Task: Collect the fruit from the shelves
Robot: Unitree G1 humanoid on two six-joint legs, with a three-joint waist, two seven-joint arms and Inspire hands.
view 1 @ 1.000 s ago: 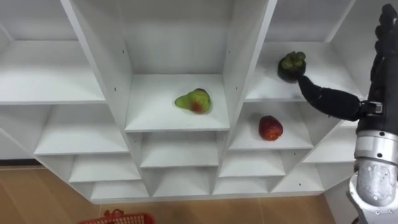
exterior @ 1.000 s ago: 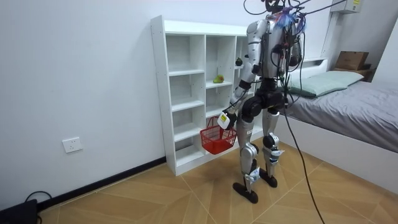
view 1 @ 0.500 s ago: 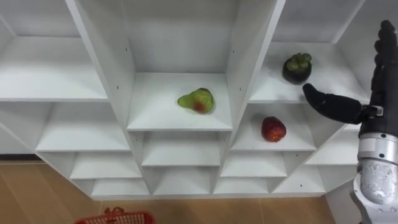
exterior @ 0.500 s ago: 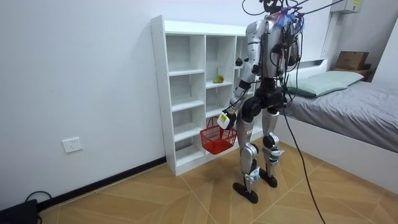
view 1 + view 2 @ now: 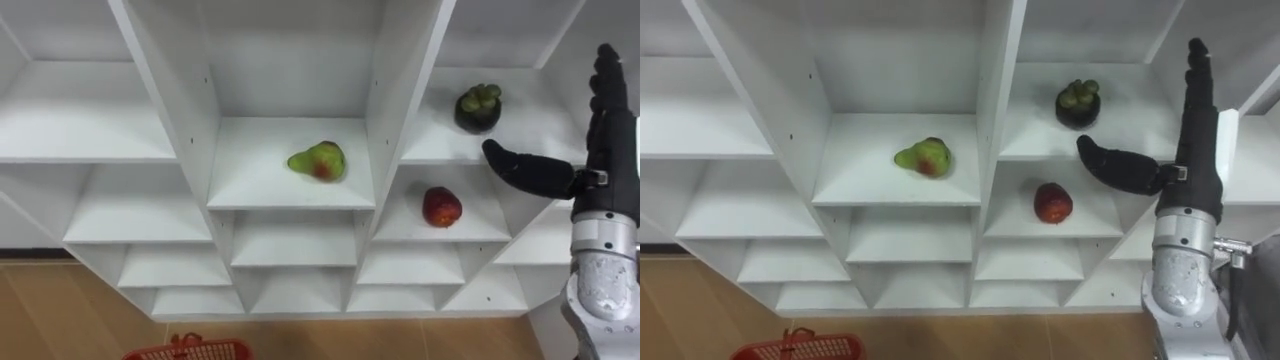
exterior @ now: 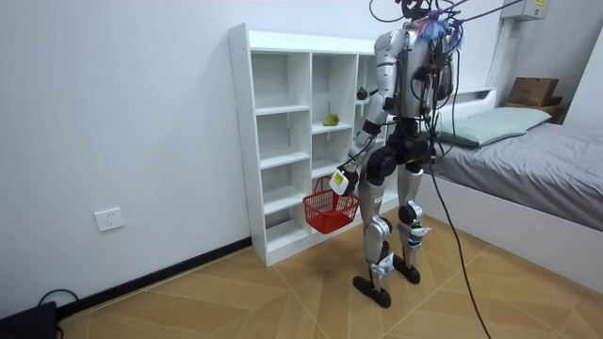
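Observation:
A dark mangosteen (image 5: 477,108) sits on the upper right shelf of the white closet (image 5: 392,100). One shelf lower lies a red apple (image 5: 441,206). A green-red pear (image 5: 317,161) rests in the middle compartment. My right hand (image 5: 604,150) is raised in front of the right column, open. Its fingers point up and its thumb (image 5: 525,168) stretches left, just below and right of the mangosteen, touching no fruit. My left hand (image 6: 343,180) hangs low at my side, shut on the handle of a red basket (image 6: 328,209), whose rim (image 5: 190,349) shows at the bottom.
I stand close to the closet (image 6: 283,132) on a wooden floor (image 6: 283,301). The left column's shelves (image 5: 90,110) and the lowest rows hold nothing. A bed (image 6: 528,160) stands behind me at the room view's right.
My right thumb, which touched the mangosteen a second ago, has drawn back down. The mangosteen stays on its shelf. The head camera has shifted slightly.

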